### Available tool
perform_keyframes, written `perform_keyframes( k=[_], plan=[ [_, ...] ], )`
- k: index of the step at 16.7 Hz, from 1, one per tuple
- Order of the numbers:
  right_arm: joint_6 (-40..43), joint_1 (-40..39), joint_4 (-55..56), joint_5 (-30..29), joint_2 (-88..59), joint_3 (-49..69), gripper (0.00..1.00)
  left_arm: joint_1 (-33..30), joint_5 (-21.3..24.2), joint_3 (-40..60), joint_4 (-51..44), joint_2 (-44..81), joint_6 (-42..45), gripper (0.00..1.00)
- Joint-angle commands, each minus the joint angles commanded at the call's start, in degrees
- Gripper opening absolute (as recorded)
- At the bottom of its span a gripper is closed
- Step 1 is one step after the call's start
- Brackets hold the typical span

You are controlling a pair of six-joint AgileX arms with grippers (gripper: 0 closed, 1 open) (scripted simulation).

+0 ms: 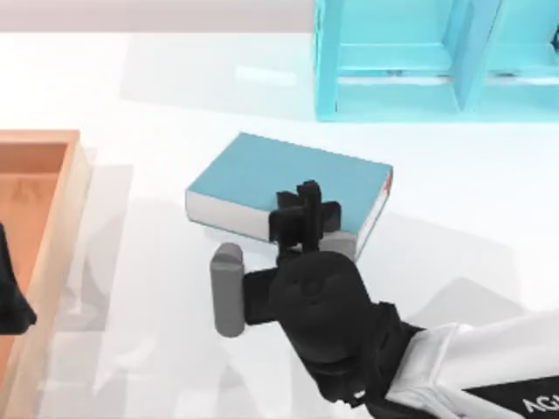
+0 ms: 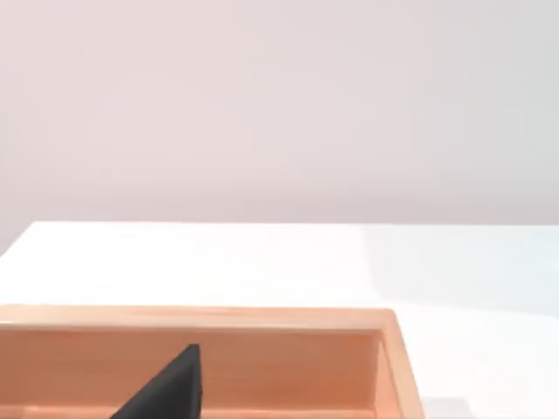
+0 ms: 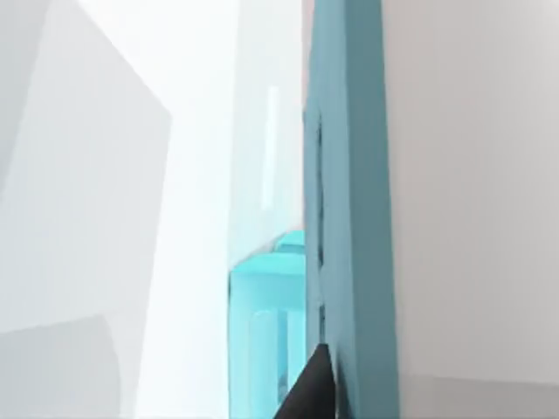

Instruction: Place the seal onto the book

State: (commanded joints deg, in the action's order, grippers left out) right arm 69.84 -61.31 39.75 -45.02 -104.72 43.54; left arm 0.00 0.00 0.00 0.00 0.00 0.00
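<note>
The teal-blue book (image 1: pixel 271 170) with white page edges is held up above the middle of the table, slightly turned. My right gripper (image 1: pixel 306 209) grips the book's near edge, reaching in from the front right, and its black body covers that part of the cover. The seal is hidden from me. In the right wrist view the book's teal cover (image 3: pixel 349 175) runs close past a dark tip of the gripper (image 3: pixel 310 388). My left gripper (image 1: pixel 10 301) is parked at the table's left edge over the wooden tray.
A wooden tray (image 1: pixel 74 192) stands along the left side, and its rim (image 2: pixel 262 316) appears in the left wrist view. A light cyan shelf unit (image 1: pixel 402 61) stands at the back right, behind the book. A grey cylinder (image 1: pixel 227 288) juts from my right wrist.
</note>
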Motion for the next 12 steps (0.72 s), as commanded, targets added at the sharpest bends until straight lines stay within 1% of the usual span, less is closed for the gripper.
perform_keyframes(
  k=[5,12],
  plan=[
    [-0.26,0.07,0.05,-0.2,-0.39,-0.12,0.0,0.0,0.0,0.0,0.0,0.0,0.0,1.0],
    [-0.17,-0.04,7.04,-0.22,-5.91,-1.61,0.0,0.0,0.0,0.0,0.0,0.0,0.0,1.0]
  ],
)
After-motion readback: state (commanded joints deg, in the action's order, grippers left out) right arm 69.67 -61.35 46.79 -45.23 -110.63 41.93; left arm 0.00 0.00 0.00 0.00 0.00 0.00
